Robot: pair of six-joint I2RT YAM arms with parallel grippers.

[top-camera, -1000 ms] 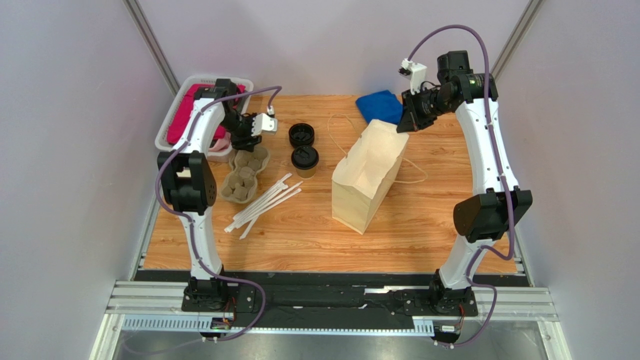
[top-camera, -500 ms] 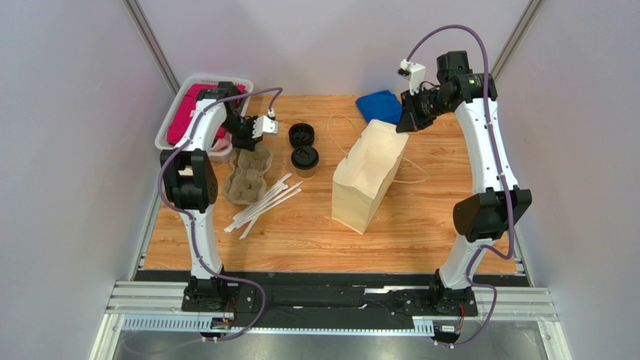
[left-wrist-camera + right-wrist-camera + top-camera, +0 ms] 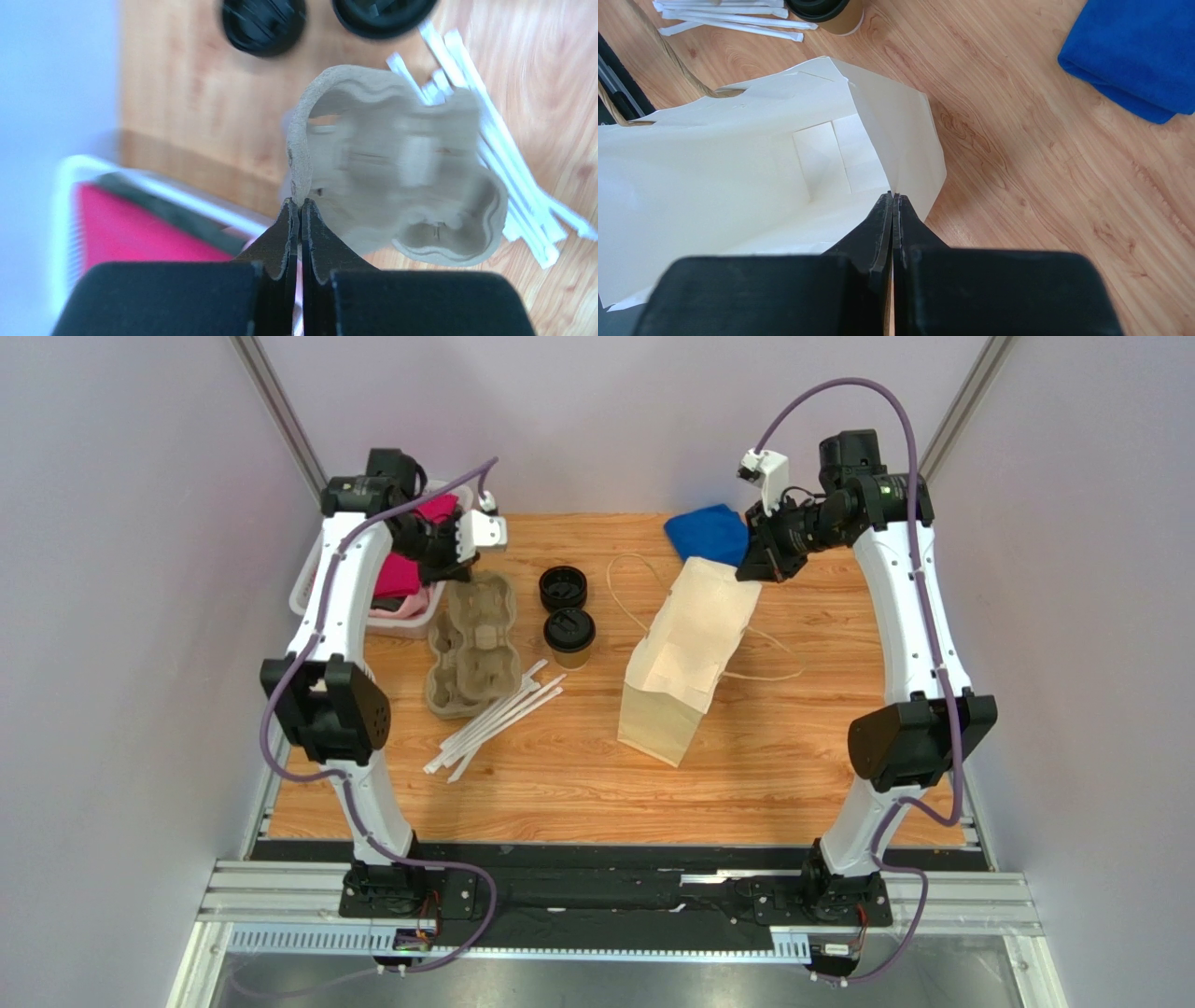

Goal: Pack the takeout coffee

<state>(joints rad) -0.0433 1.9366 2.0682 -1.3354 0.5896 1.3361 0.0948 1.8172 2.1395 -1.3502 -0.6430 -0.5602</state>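
The takeout coffee (image 3: 570, 633), a tan cup with a black lid, stands on the table left of the paper bag (image 3: 685, 665); its lid shows at the top edge of the left wrist view (image 3: 382, 8) and of the right wrist view (image 3: 826, 10). My left gripper (image 3: 452, 560) (image 3: 300, 203) is shut on the rim of a grey pulp cup carrier (image 3: 460, 644) (image 3: 414, 185), which hangs tilted from it. My right gripper (image 3: 759, 564) (image 3: 893, 196) is shut on the far rim of the bag (image 3: 738, 161), whose mouth stands open.
A pile of black lids (image 3: 563, 588) (image 3: 263, 24) lies behind the coffee. Wrapped straws (image 3: 491, 717) (image 3: 505, 175) lie in front of the carrier. A blue cloth (image 3: 709, 535) (image 3: 1137, 56) sits at the back. A white basket (image 3: 312, 585) holding something pink stands at the back left.
My left gripper has shut on the carrier's rim and risen toward the back left, lifting the carrier's far end. The bag has leaned slightly in the right gripper.
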